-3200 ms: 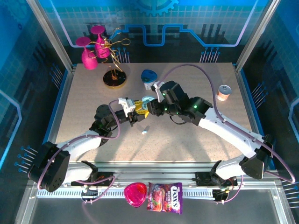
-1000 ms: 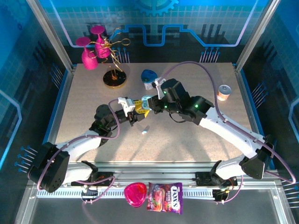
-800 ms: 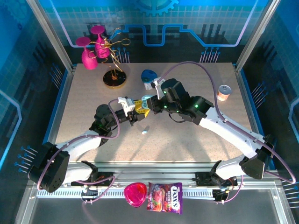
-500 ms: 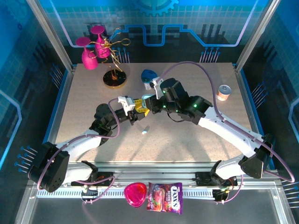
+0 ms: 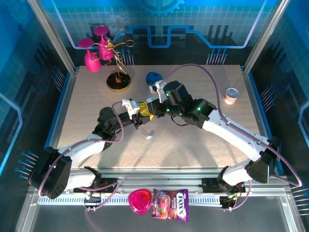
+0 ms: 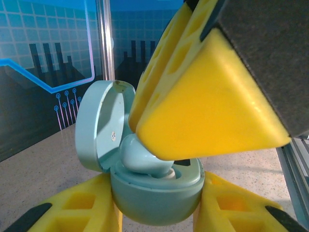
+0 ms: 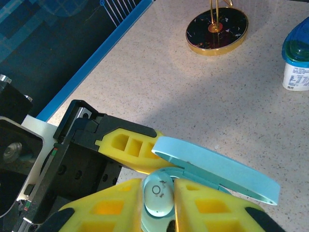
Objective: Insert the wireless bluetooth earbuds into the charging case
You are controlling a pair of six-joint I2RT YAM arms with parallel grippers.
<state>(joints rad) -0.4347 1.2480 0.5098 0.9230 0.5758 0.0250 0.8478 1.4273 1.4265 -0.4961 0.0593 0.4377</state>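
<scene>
Pinching an earbud (image 7: 157, 195) btw the yellow pads of the right hand (image 7: 158, 186), pressed together on its two sides, rounded end up and lower part inside the mouth of the charging case (image 6: 154, 191); prob. held so to steer the stem into its well. Cannot tell if fully seated. Clamping the case body from both sides w/ the left hand (image 6: 154, 215), well above the worktop (image 5: 203, 140), w/ the lid (image 6: 99, 128) thrown back and standing open, so as to keep the opening free and give sth firm to push against. Leaving a second earbud (image 5: 149, 137) loose on the worktop, just in front of both hands, prob. the next one to fetch. Standing well apart at the back, a blue-lidded jar (image 5: 153, 79) and a small can (image 5: 231, 95), not in the way.
</scene>
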